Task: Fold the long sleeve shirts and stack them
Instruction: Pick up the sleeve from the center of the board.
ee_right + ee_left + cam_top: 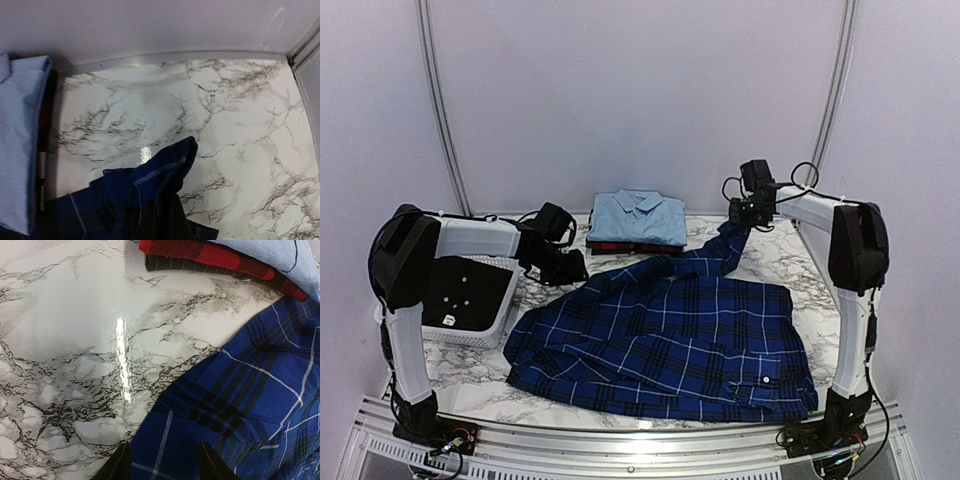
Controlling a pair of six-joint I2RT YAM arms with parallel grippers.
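Navy blue plaid button-up shirt sprawls unfolded on marble bench, 6 o'clock side. Right tool, clamped on its sleeve at 1 o'clock, holds it raised, likely for folding inward. Left tool, half-spread at 10 o'clock, straddles the shirt's edge, gripping nothing. Folded light blue shirt tops red-and-black plaid shirt at 12.

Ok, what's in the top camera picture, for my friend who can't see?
A navy plaid shirt lies spread on a marble table, one sleeve pinched and held up by the right gripper. Behind it, a folded light blue shirt tops a red-and-black one.
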